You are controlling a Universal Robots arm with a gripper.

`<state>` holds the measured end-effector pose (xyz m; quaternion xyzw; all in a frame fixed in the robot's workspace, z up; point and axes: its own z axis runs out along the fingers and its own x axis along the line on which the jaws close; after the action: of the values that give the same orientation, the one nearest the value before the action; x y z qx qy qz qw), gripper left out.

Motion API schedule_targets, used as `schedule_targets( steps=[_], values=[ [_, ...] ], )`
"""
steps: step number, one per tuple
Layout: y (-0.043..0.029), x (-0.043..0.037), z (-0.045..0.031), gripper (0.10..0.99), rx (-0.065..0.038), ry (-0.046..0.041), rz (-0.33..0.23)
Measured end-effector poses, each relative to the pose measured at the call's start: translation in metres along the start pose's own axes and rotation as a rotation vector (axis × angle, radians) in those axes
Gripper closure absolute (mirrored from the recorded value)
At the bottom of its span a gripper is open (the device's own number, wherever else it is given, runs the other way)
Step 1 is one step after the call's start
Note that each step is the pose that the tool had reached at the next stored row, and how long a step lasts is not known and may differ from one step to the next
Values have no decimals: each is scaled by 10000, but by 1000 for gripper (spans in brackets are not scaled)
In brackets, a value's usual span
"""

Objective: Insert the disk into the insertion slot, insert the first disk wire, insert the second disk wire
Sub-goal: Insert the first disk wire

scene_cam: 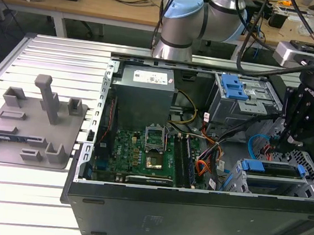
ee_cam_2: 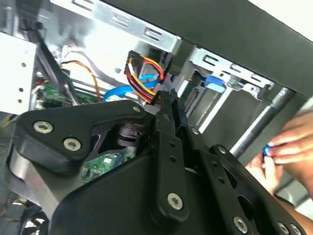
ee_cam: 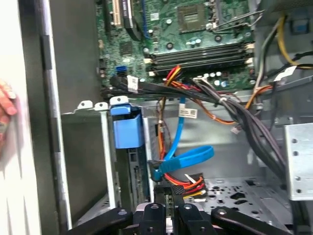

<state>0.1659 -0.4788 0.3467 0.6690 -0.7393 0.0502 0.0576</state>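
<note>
Disk [scene_cam: 269, 167] sits inside the insertion slot [scene_cam: 310, 167] of the grey perforated drive cage, at the computer case's corner on the exterior view's right, its blue carrier running lengthwise across that view. The gripper [scene_cam: 276, 146] hangs just above it, on the side where the cables gather. In the first wrist view its fingers [ee_cam: 154, 218] stand close together and seem to pinch the black plug of the red-yellow-black power wire [ee_cam: 191, 184]. The drive's edge lies just ahead of that plug. A blue data cable [ee_cam: 188, 157] loops beside it; whether its end is seated cannot be told. (A person's hands are beyond the case's outer wall.)
</note>
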Motion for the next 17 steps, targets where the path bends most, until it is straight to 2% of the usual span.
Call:
schedule_targets(
  steps=[1,2,3,5,7,8,9,10,17],
  values=[
    [-2,20,1,922,-8,-76,-2],
    [-8,75,-1,922,-21,-208,-5],
    [-16,118,-21,922,-30,-301,-6],
    [-33,155,-46,922,-46,-489,-28],
    [-37,178,-43,922,-54,-586,-42],
    [-41,215,-37,922,-65,-708,-49],
    [-48,288,-26,922,-91,-973,-56],
    [-52,329,-20,922,-115,-1227,-68],
    [-53,330,-20,922,-115,-1226,-75]
  ],
)
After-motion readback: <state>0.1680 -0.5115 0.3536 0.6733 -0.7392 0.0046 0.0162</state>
